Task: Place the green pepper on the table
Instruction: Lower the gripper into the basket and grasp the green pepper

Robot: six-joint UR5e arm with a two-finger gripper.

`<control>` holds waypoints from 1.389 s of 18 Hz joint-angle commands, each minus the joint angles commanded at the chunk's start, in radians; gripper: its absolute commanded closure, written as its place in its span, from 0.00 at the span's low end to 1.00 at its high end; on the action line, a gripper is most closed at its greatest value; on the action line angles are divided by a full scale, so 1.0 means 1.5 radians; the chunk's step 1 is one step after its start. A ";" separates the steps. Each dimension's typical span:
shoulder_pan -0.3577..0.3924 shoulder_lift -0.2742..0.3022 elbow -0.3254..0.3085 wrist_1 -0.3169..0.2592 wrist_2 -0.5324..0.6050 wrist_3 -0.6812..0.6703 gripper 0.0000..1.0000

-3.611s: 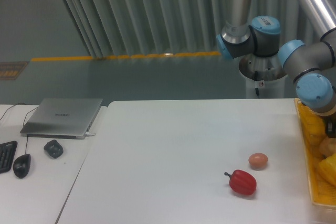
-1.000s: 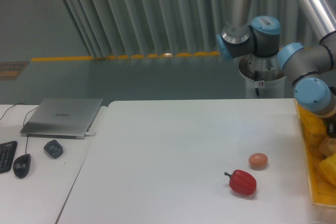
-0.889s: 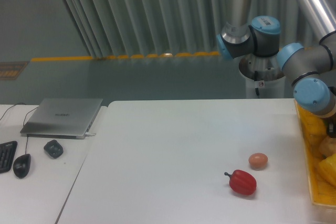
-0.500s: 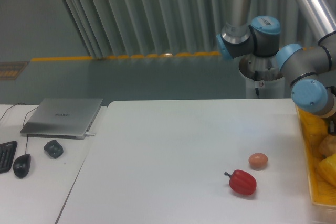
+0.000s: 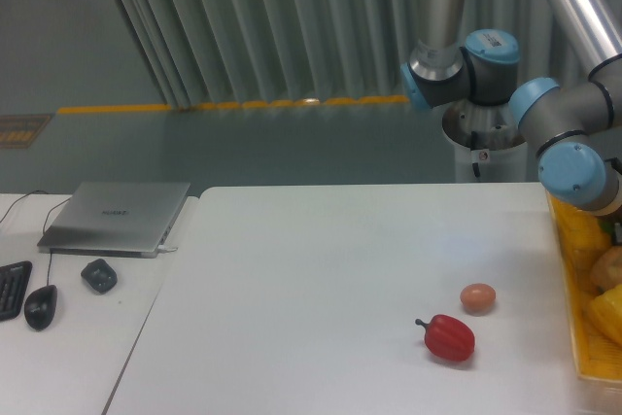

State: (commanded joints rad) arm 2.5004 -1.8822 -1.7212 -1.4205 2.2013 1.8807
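Only a bit of the green pepper shows in this view, in the bin by my wrist joint. The white table [image 5: 321,279] fills the lower middle of the frame. My arm's wrist joint [image 5: 573,170] hangs over the yellow bin [image 5: 567,269] at the right edge. The gripper itself is cut off by the frame's right border, so its fingers are out of view.
A red pepper [image 5: 450,337] and a small brownish egg-like item [image 5: 477,297] lie on the table's right part. The yellow bin holds yellow, tan and green produce [image 5: 603,289]. A side desk at left carries a laptop [image 5: 117,217], mouse [image 5: 40,306] and a small dark object [image 5: 98,275].
The wrist joint has drifted slightly left over the bin. The items on the table have not moved.
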 joint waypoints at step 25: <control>-0.035 -0.020 -0.038 0.000 0.032 -0.036 0.00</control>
State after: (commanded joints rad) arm 2.4482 -1.9129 -1.7779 -1.4205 2.2488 1.8270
